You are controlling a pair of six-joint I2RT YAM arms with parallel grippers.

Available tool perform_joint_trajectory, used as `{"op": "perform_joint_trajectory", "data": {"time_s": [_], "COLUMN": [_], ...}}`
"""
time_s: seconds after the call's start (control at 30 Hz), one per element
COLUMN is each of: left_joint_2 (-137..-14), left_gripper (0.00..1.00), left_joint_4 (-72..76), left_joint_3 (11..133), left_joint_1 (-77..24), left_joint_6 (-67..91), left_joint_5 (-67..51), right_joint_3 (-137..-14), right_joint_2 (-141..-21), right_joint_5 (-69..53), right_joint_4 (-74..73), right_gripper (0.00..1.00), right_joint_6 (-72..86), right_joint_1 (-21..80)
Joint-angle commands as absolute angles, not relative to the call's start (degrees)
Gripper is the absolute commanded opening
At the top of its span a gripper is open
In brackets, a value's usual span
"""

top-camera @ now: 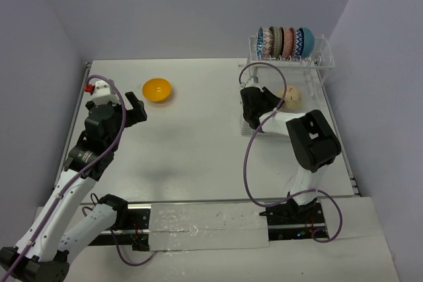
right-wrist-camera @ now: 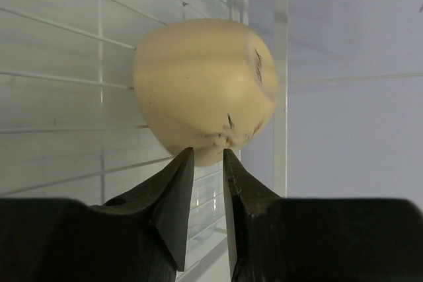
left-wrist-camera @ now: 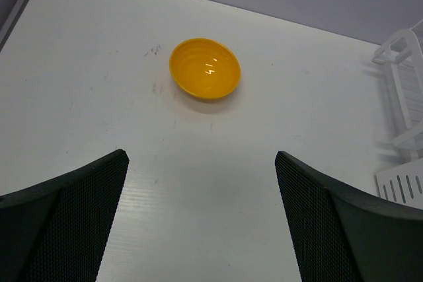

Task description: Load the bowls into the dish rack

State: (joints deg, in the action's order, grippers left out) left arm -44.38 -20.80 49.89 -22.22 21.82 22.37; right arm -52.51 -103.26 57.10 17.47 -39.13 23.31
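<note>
Left pincer [left-wrist-camera: 200, 158] spread wide; right pincer [right-wrist-camera: 207, 155] pinched (nearly closed).

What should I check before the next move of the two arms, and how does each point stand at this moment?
1. Grip: right gripper closed on the edge of the tan bowl: ok.
2. Place: tan bowl inside the dish rack, at its lower level: ok.
3. Support: tan bowl resting on the rack, safe to release: cannot tell.
4. Opening: left gripper open: ok.
5. Path: orange bowl upright on the table, ahead of the left gripper, nothing between them: ok.
6. Room: free slot in the upper row of bowls: cannot tell.
</note>
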Motion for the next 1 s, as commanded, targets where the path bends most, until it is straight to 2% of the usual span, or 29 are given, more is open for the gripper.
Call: {"op": "perform_joint_trajectory", "data": {"time_s": [0.0,0.33,0.53,0.7,0.97], "left_joint_2": [-43.42,-43.51,-45.35,-49.56,-60.80], "left_gripper": [0.99,0.99,0.99,0.99,0.99], "left_joint_4": [-18.81,-18.72,-18.72,-18.81,-21.18], "left_joint_3": [49.83,49.66,49.75,50.27,53.78], "left_joint_1": [-22.24,-22.24,-22.06,-21.10,-18.72], "left_joint_6": [21.09,21.53,22.59,24.96,31.45], "left_joint_5": [22.32,22.15,21.01,17.50,13.63], "right_joint_3": [-54.23,-55.55,-54.23,-53.27,-48.17], "right_joint_2": [-102.48,-93.98,-82.04,-72.18,-48.18], "right_joint_5": [53.79,51.06,48.88,46.15,35.61], "right_joint_4": [9.15,2.99,-0.87,-7.38,-13.35], "right_gripper": [0.32,0.35,0.44,0.58,0.83], "right_joint_6": [-33.24,-25.49,-17.94,-7.75,5.07], "right_joint_1": [25.40,25.75,26.54,27.33,27.42]}}
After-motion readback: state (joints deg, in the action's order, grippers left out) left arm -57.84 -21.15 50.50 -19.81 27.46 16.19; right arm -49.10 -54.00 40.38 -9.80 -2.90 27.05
